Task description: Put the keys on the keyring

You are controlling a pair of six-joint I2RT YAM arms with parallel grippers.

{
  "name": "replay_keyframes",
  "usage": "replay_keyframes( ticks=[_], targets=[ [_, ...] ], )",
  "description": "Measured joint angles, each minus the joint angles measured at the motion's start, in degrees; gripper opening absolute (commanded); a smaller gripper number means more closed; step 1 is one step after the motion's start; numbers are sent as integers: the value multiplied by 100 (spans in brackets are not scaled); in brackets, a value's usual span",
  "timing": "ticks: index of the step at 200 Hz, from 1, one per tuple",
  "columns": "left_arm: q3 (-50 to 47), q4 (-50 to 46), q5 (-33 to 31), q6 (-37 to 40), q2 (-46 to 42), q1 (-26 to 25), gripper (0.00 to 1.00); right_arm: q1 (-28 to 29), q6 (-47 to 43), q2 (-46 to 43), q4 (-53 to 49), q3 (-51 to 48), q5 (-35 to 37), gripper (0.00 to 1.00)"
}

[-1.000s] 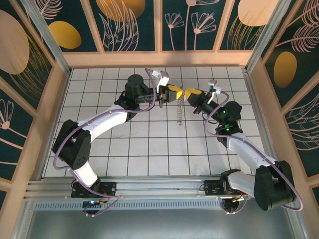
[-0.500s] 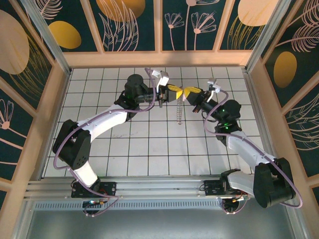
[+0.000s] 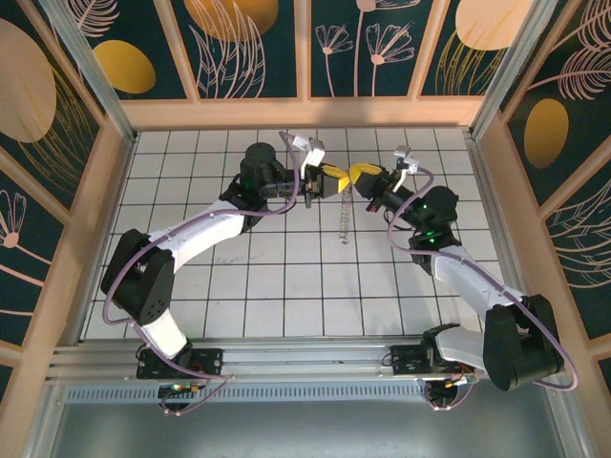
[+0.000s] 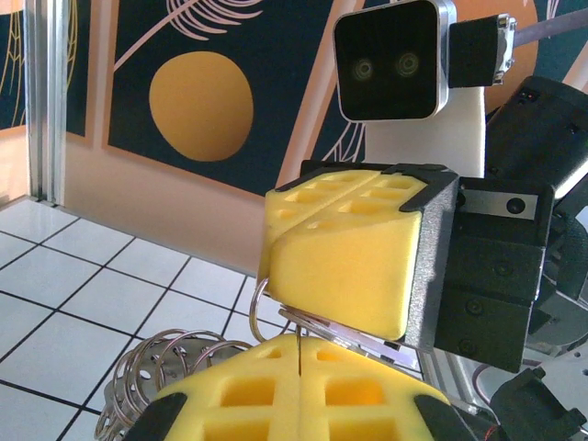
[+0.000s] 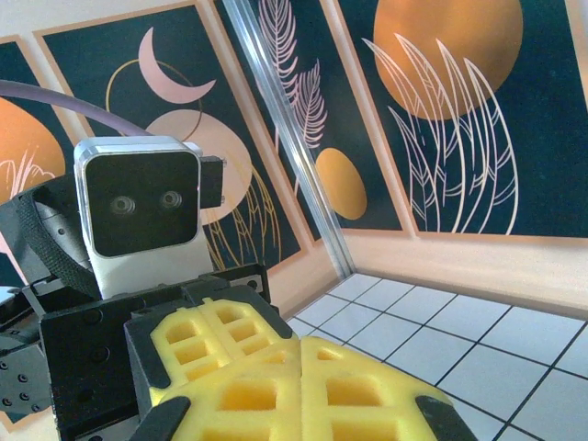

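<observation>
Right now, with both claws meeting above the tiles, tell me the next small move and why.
Probably keep the left claw steady and nudge the right claw along the keyring loop that bridges them: both claws are shut and nearly touching, and the rest of the coil hangs below.

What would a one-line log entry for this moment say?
left fingers: shut on keyring, coil dangling over table | right fingers: shut, tips close to left's

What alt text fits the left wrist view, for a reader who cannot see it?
Two shut yellow-padded pincers sit almost tip to tip: the left pincer at the bottom edge, the right pincer facing it, thin wire of the keyring between them, its coils spilling left over white tiled floor.
</observation>
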Motion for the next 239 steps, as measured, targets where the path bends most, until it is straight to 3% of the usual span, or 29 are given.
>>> replay_keyframes(
  ticks=[239],
  targets=[
    [0,129,-85,15,0,-26,0,-205,81,-798,-114,-562,282,0]
  ],
)
